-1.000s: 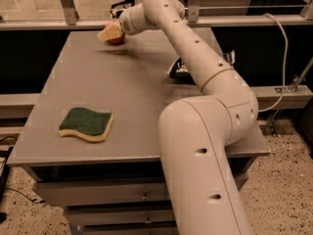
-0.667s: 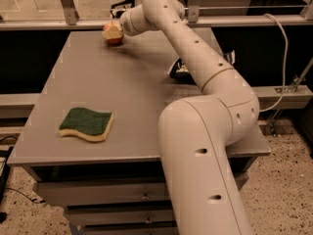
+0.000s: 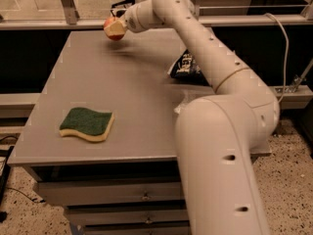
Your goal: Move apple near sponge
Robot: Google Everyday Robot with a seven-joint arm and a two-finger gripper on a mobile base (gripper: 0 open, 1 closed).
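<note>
The red-orange apple point(image 3: 110, 28) is at the far side of the grey table point(image 3: 122, 97), held in my gripper point(image 3: 115, 28) just above the tabletop. The gripper's pale fingers point(image 3: 118, 29) are closed around the apple. The green-topped sponge with a yellow foam layer point(image 3: 87, 124) lies flat near the table's front left, well apart from the apple. My white arm reaches from the front right across the table to the far edge.
A dark crinkly snack bag point(image 3: 185, 65) lies on the table to the right, partly hidden behind my arm. Drawers sit below the table's front edge point(image 3: 98, 156). A railing runs behind the table.
The gripper with the apple has lifted slightly and shifted a little toward the near side from the far edge. The sponge has not moved.
</note>
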